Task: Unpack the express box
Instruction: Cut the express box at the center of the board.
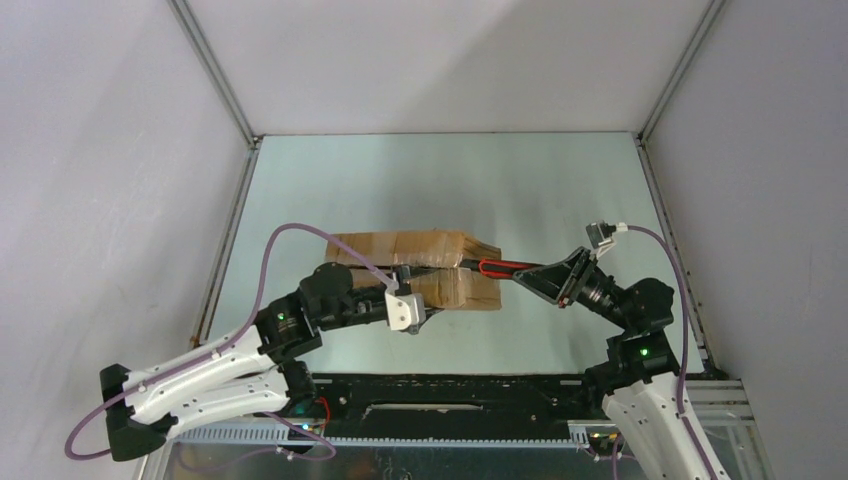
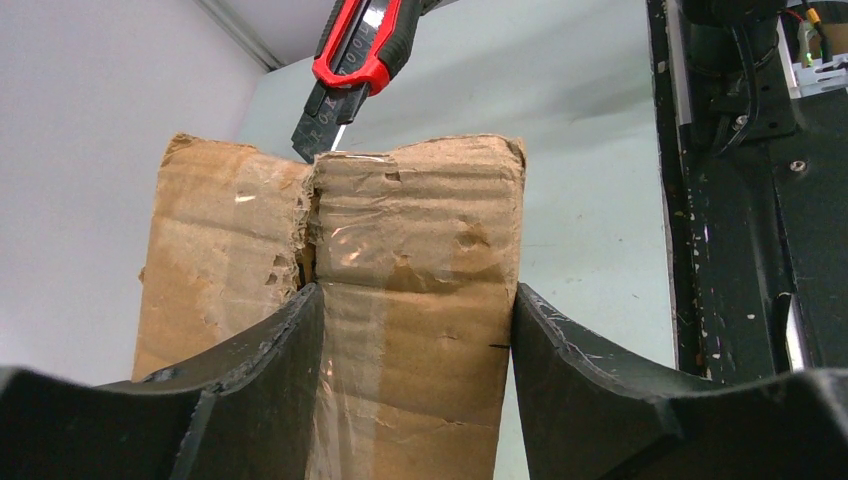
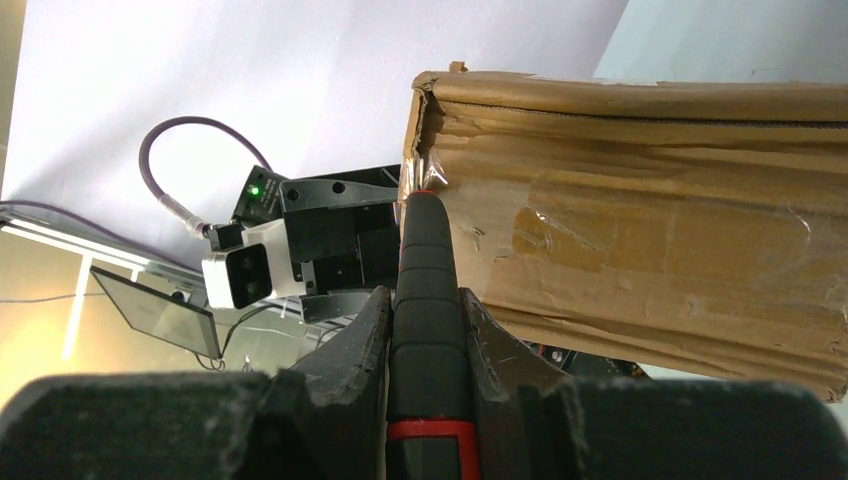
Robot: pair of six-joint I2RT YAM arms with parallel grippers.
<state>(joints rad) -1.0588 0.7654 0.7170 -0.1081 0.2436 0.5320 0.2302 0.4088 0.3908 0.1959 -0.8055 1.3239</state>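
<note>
The express box [image 1: 420,265], a brown taped carton, is held up over mid-table by my left gripper. In the left wrist view its end [image 2: 420,230] takes up the middle and lower left of the frame. My left gripper [image 2: 415,300] is shut on one half of that end, with one finger [image 2: 270,370] in the torn seam and the other [image 2: 570,370] on the outer edge. My right gripper [image 3: 427,300] is shut on the red-and-black utility knife [image 3: 427,250]. The knife [image 1: 505,268] reaches in from the right, and its blade tip [image 2: 335,140] touches the taped seam at the box's far end. The box's side [image 3: 650,230] shows wrinkled tape.
White walls with metal corner posts [image 1: 215,70] enclose the pale table [image 1: 450,180]. A black base rail [image 1: 450,395] runs along the near edge. The left arm's white wrist camera [image 3: 245,272] sits just beyond the knife tip in the right wrist view.
</note>
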